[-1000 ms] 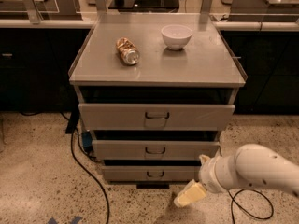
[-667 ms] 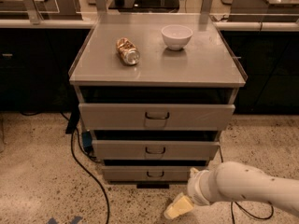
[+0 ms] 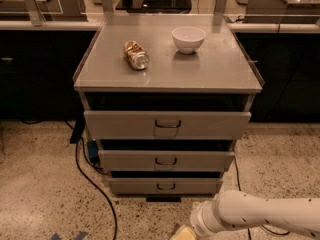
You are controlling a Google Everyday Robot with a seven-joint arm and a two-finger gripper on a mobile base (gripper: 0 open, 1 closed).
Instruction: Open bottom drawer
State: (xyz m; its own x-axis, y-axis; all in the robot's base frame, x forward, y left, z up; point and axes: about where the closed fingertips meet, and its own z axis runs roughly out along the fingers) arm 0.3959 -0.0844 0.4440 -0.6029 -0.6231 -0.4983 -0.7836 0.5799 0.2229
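The bottom drawer (image 3: 165, 185) is the narrowest grey front at the foot of the grey cabinet, with a small dark loop handle (image 3: 165, 186) at its centre; it stands closed. My gripper (image 3: 181, 233) is at the bottom edge of the view, below and slightly right of the drawer, on the end of my white arm (image 3: 260, 215), which reaches in from the lower right. Only its pale yellow upper part shows; the rest is cut off by the frame.
The mid-sized drawer (image 3: 166, 160) and the widest top drawer (image 3: 167, 124) sit above. On the cabinet top (image 3: 220, 69) lie a crushed can (image 3: 136, 54) and a white bowl (image 3: 188, 38). A black cable (image 3: 95, 184) runs over the speckled floor at the left.
My arm and gripper have moved down and to the left, so the gripper now sits mostly below the frame's bottom edge. The drawers have not moved.
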